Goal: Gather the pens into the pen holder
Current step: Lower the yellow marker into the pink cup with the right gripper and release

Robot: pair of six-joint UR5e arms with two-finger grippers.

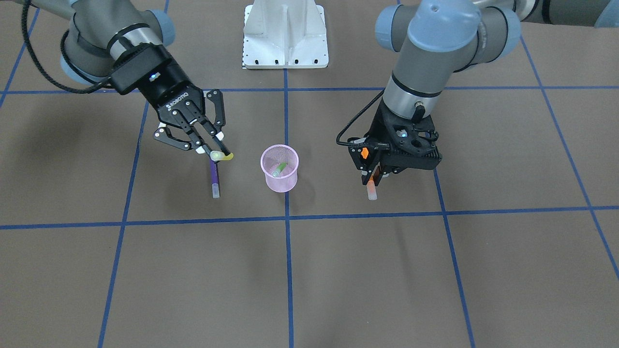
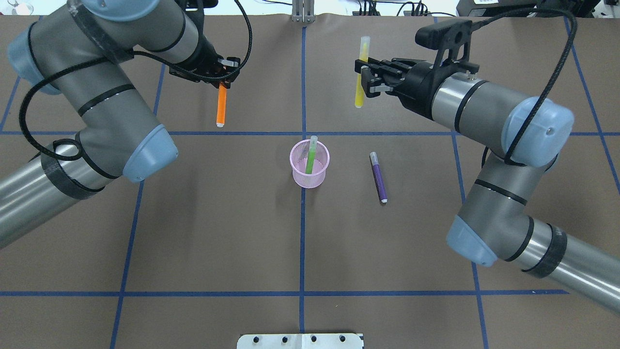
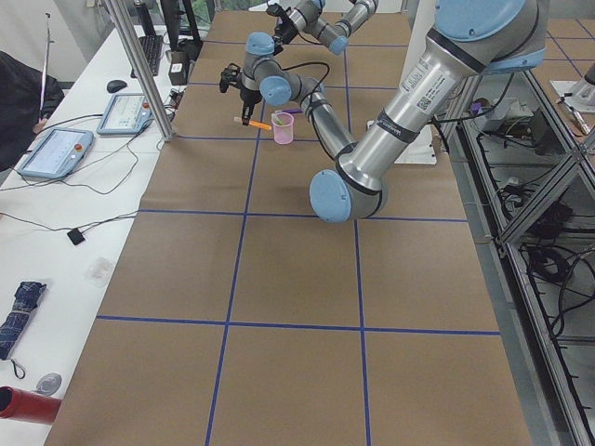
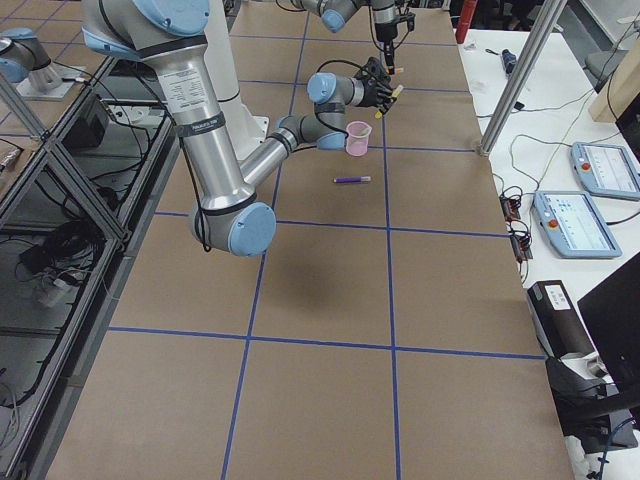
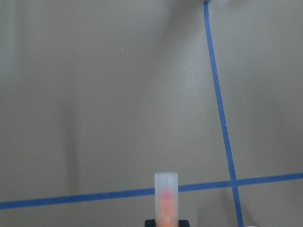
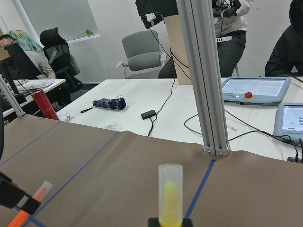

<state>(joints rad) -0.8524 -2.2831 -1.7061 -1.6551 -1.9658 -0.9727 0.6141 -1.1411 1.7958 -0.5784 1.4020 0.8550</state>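
The pink mesh pen holder stands upright at the table's middle with a green pen leaning inside it. On the table to its right lies a purple pen, touched by nothing. My left gripper is shut on an orange pen, which it holds off to the holder's far left. That pen's pale cap points away from the wrist camera. My right gripper is shut on a yellow pen, held in the air beyond the purple pen. In the front view this yellow pen hangs above the purple pen.
The white robot base plate sits at the near table edge. Blue tape lines grid the brown table. Past the far edge stand an aluminium post, a white desk with tablets and seated people.
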